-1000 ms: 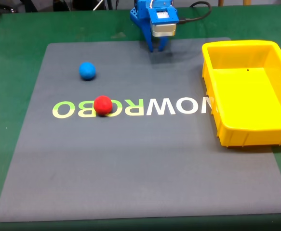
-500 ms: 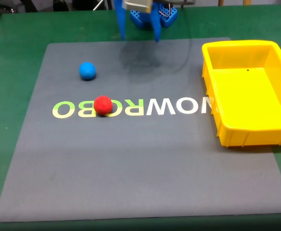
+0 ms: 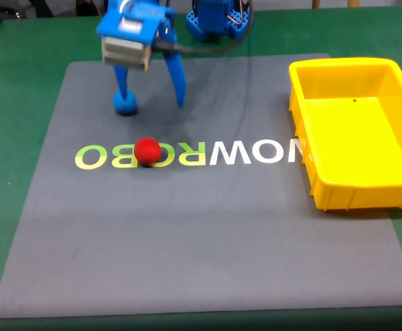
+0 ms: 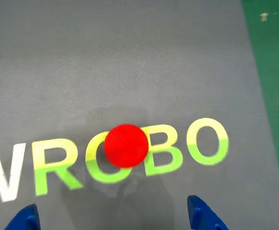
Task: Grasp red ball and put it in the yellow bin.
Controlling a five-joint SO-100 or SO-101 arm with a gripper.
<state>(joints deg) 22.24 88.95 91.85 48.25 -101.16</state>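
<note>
We are holding the blue two-finger gripper wide open and empty; the small matte red ball is lying just below it in the fixed view, centred between its tips in the wrist view.

Small matte red ball resting on lettered grey mat; blue gripper fingertips spread wide nearby.

Green table under a grey lettered mat, yellow bin overlapping its right edge.
</note>
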